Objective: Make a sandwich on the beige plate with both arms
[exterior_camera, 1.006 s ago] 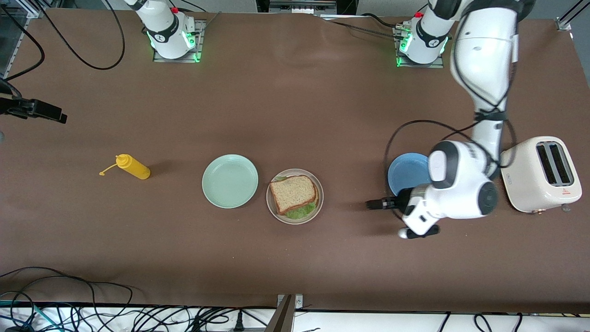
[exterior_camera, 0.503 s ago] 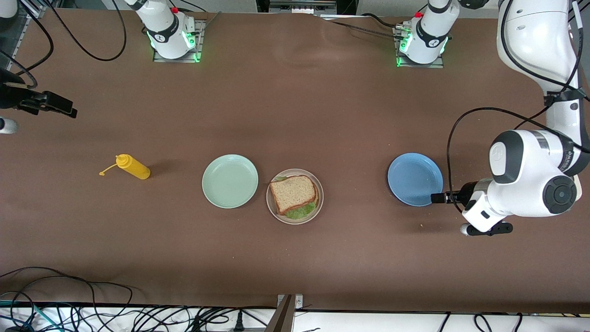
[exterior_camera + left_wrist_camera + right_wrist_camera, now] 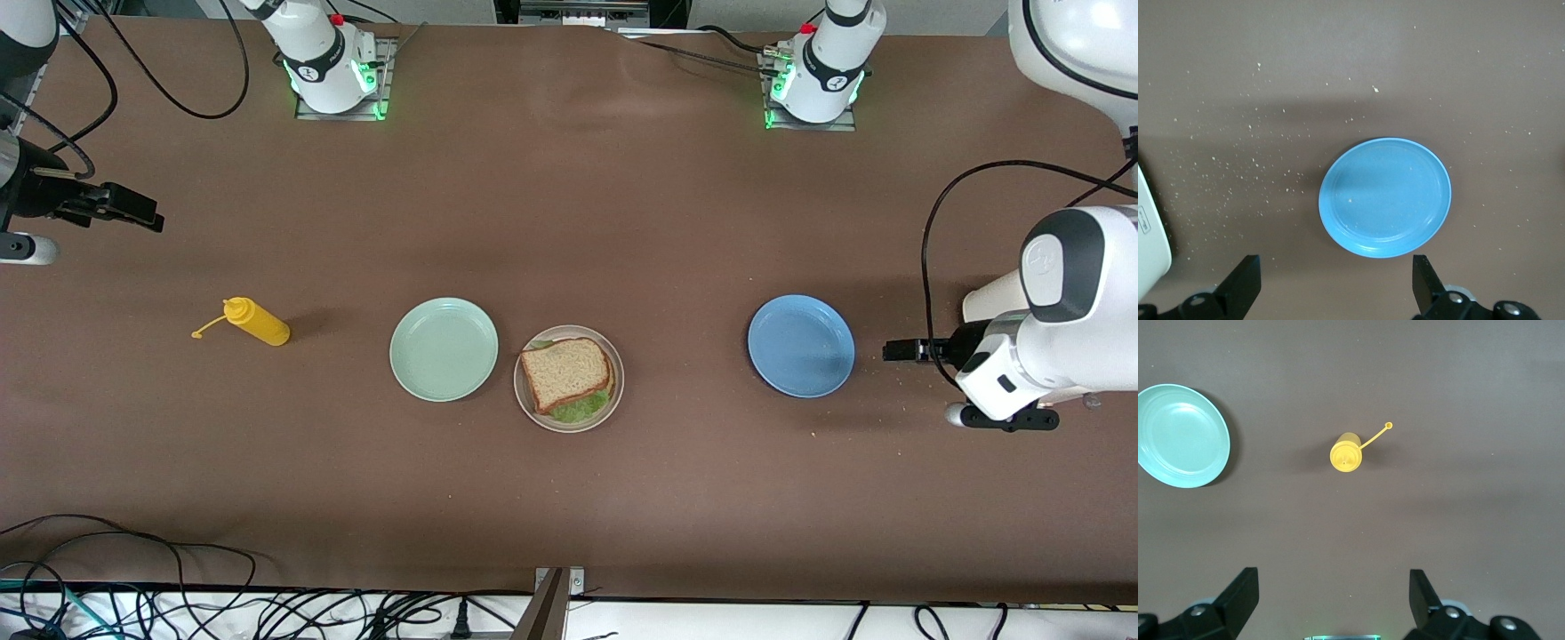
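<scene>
The sandwich (image 3: 566, 373) lies on the beige plate (image 3: 526, 398) in the middle of the table, a brown bread slice on top and green lettuce poking out at the edge nearer the camera. My left gripper (image 3: 896, 350) (image 3: 1336, 288) hangs open and empty over bare table between the blue plate and the toaster. My right gripper (image 3: 147, 218) (image 3: 1335, 600) is open and empty over bare table at the right arm's end, with the yellow bottle in its wrist view. Neither gripper touches the sandwich.
A mint green plate (image 3: 444, 348) (image 3: 1181, 435) sits beside the beige plate toward the right arm's end. A yellow squeeze bottle (image 3: 256, 322) (image 3: 1346, 453) stands farther that way. A blue plate (image 3: 801, 346) (image 3: 1385, 197) and a white toaster (image 3: 991, 298) (image 3: 1148, 233), ringed by crumbs, are toward the left arm's end.
The left arm has swung from beside the blue plate out toward its own end of the table, uncovering the plate. The right gripper has edged a little toward the table's middle.
</scene>
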